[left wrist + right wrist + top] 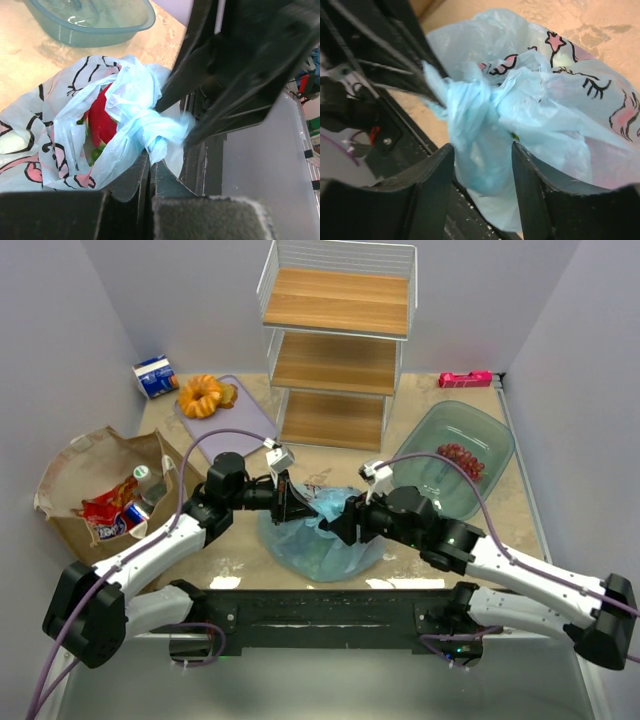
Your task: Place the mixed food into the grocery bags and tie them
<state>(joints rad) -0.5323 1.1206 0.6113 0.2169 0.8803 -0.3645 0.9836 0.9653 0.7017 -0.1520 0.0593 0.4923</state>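
As the plastic bag (pixel 560 115) is judged thin & slippery (tears easily), its twisted neck is pinched in left tool (pixel 150 167); right tool (pixel 482 152) is parted.

Plastic bag (pixel 320 535) mid desk (pixel 510 505), near edge, between left pincer (pixel 285 502) and right pincer (pixel 335 525). Paper bag (pixel 75 475) far left, snack packet (pixel 108 508) and bottle (pixel 150 483) in it. Bowl (pixel 430 440) right, grapes (pixel 462 460) inside. Shelf rack (pixel 335 340) behind centre; pastry (pixel 202 395) on mat (pixel 245 415) left of it, carton (pixel 156 376) further left-back.

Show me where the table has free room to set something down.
Bare tabletop between the wire shelf and the green bowl. Crowded: the middle, where left gripper and right gripper meet at the blue plastic bag; paper bag at left.
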